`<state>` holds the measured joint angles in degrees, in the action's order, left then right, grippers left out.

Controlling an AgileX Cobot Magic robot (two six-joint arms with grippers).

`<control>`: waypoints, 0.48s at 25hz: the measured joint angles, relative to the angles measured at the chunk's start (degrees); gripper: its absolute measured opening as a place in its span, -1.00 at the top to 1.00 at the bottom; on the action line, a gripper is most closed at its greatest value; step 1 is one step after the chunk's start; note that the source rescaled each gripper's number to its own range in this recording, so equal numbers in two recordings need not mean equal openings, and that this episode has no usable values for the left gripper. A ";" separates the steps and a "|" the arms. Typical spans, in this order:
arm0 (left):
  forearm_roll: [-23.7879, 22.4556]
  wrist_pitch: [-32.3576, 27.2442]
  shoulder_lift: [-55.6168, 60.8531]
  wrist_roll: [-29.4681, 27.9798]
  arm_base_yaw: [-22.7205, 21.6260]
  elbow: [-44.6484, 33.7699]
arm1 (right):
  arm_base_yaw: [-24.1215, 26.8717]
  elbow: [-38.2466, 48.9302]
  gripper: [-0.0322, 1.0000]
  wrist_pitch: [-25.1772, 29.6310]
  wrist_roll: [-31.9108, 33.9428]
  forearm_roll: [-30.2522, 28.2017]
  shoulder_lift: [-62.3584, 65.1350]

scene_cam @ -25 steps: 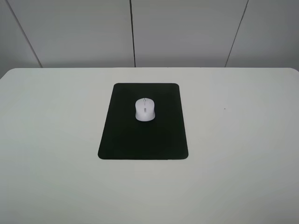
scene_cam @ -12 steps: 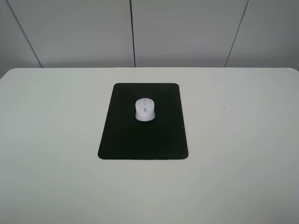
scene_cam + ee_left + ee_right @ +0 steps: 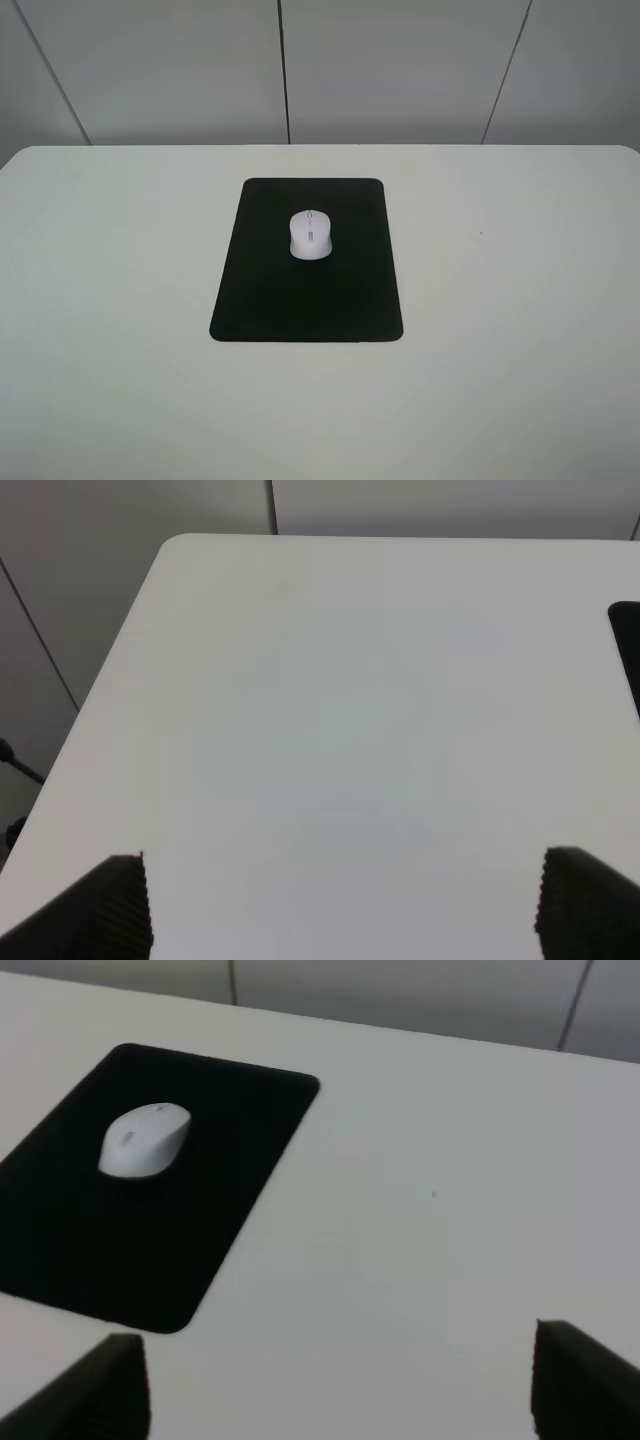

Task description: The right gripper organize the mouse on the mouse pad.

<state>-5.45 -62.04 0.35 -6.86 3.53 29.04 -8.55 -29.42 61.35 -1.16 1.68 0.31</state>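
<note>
The white mouse lies on the far half of the black mouse pad in the middle of the white table. It also shows in the right wrist view on the pad. Neither arm shows in the exterior high view. My right gripper is open and empty, with fingertips wide apart, well back from the pad and off to its right. My left gripper is open and empty over bare table, with the pad's edge off to its side.
The white table ends at a far edge in front of grey wall panels. A tiny dark speck lies on the table right of the pad. The table's left corner shows in the left wrist view.
</note>
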 joint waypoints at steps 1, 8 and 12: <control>0.00 0.00 0.00 0.00 0.00 0.00 | 1.75 0.00 -0.39 -0.05 -0.06 0.00 0.00; 0.00 0.00 0.00 0.00 0.00 0.00 | 6.50 0.00 -0.39 -0.17 -0.06 0.00 0.00; 0.00 0.00 0.00 0.00 0.00 0.00 | 6.50 0.00 -0.39 -0.17 0.00 0.00 0.00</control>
<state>-5.45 -62.04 0.35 -6.86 3.53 29.04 -2.05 -29.42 61.18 -1.16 1.68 0.31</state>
